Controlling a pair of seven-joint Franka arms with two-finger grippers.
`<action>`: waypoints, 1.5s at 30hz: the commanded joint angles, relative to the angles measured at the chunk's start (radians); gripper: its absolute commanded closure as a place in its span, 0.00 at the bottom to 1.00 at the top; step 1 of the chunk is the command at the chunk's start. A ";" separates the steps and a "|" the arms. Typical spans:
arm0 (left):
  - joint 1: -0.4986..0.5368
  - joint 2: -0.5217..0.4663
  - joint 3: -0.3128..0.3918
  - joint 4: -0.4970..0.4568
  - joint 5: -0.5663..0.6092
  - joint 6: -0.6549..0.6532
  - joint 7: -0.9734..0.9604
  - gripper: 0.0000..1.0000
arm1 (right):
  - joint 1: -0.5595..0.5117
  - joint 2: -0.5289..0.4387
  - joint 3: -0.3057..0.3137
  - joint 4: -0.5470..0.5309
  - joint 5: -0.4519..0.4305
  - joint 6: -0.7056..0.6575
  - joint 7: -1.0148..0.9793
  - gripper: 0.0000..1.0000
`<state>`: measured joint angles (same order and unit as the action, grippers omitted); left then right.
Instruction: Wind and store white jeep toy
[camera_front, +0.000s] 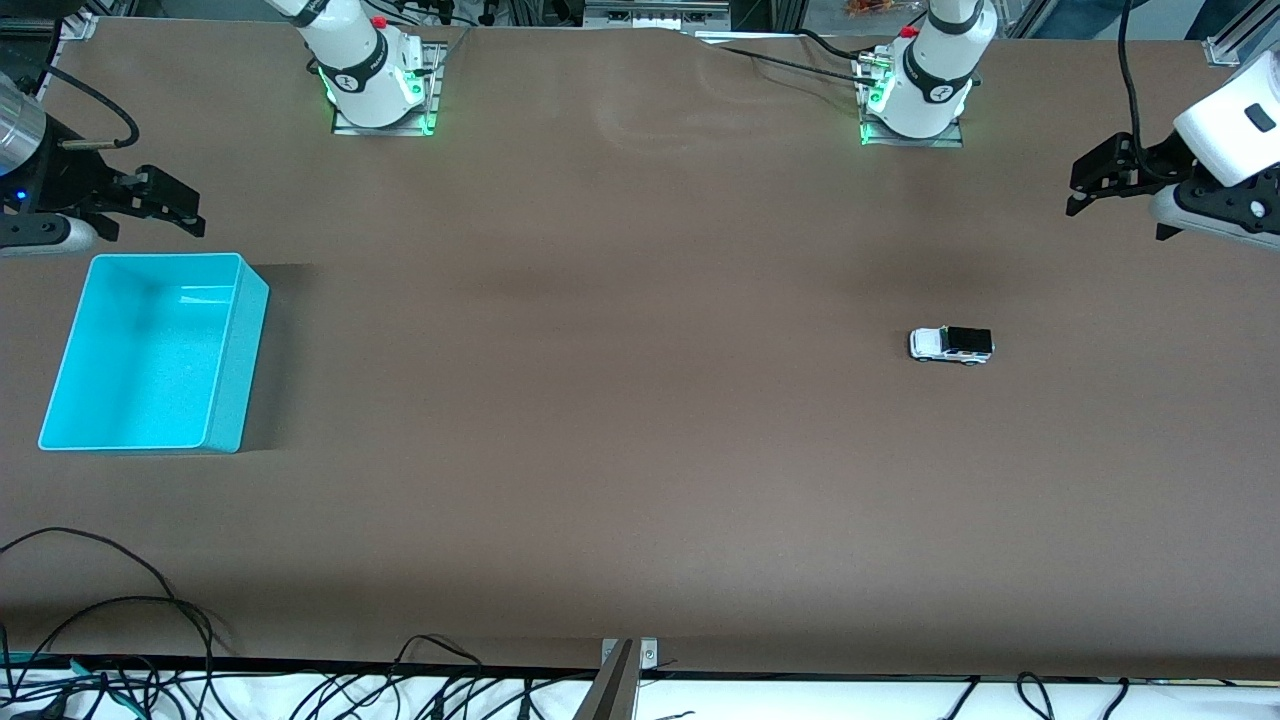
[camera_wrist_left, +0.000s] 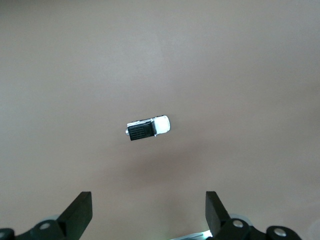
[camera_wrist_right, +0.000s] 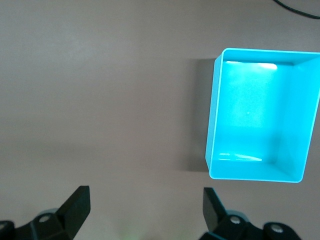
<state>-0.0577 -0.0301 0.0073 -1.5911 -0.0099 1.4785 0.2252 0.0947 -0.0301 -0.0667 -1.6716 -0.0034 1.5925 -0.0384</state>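
A brown bench (camera_front: 600, 450) carries two things: a tiny white jeep toy (camera_front: 951, 344) and an open turquoise bin (camera_front: 227, 360). Taking the bin as the landmark, the jeep stands on its wheels well apart from it, toward the left arm's end of the bench and at about the same distance from the front camera. Its black rear section points toward the left arm's end, away from the bin.

The bin is empty; its pale floor shows bare in the right wrist view (camera_wrist_right: 300, 120).

The left tool (camera_front: 1100, 180) hangs in the air over bare bench near the left arm's end, with its fingers spread wide and holding nothing. In the left wrist view the jeep (camera_wrist_left: 147, 128) lies between and ahead of the two dark fingertips (camera_wrist_left: 80, 207). The right tool (camera_front: 165, 205) hovers well above the bin's rim, also spread and empty.

Nothing has been grasped yet, so the task looks to be at its start. The likely risks: the jeep is very small and rolls freely, so an off-centre pinch could nudge it away or flip it. Winding it may send it shooting off when released. The long carry to the bin gives time for a weak grip to slip.
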 joint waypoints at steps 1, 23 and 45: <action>-0.004 0.027 -0.003 0.028 0.004 -0.021 0.020 0.00 | -0.001 0.042 0.004 0.059 -0.007 -0.009 0.002 0.00; 0.006 0.200 -0.004 0.028 0.021 -0.021 0.186 0.00 | -0.001 0.084 0.004 0.115 -0.004 -0.019 -0.002 0.00; 0.029 0.230 -0.004 -0.098 0.070 0.045 0.761 0.00 | 0.000 0.082 0.005 0.115 -0.004 -0.020 -0.002 0.00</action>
<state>-0.0451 0.2104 0.0093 -1.6375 0.0337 1.4699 0.8619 0.0959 0.0421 -0.0655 -1.5873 -0.0034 1.5922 -0.0388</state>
